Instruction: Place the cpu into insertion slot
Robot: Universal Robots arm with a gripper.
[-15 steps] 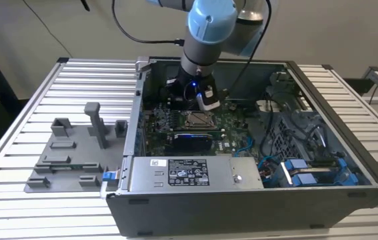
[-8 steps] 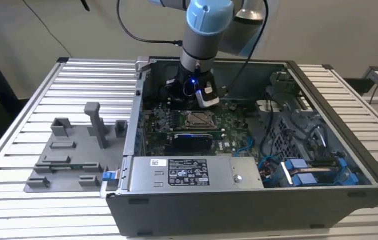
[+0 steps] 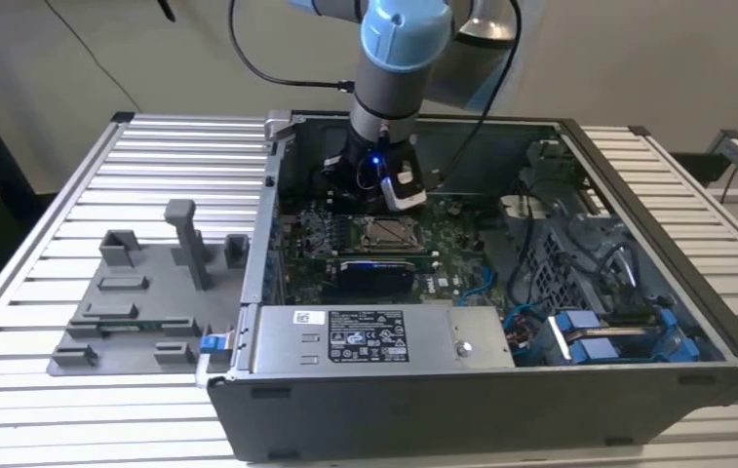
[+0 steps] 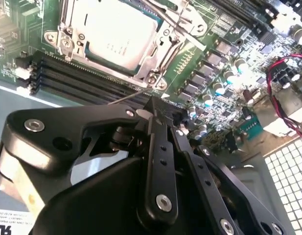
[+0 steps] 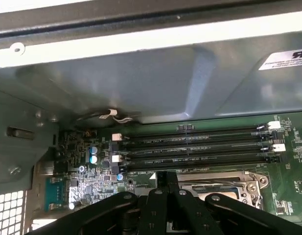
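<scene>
The cpu (image 4: 116, 33) lies flat, silvery-tan face up, inside the insertion slot (image 4: 158, 73), whose shiny metal frame surrounds it; a thin wire lever (image 4: 127, 97) sticks out beside the frame. In the exterior view the insertion slot (image 3: 387, 232) sits mid-motherboard in the open computer case. My gripper (image 4: 158, 105) hovers just off the slot's edge, above the memory strips, its black fingers drawn together with nothing between them. In the first wrist view the gripper (image 5: 165, 177) stands over the slot's frame (image 5: 239, 183).
Long black memory strips (image 5: 199, 149) run beside the slot. A grey power supply (image 3: 369, 336) borders the near side of the board. Case walls (image 5: 141, 83) enclose the area. Red and black cables (image 4: 288, 73) and blue connectors (image 3: 602, 336) lie nearby. Grey fixtures (image 3: 135, 302) stand outside the case.
</scene>
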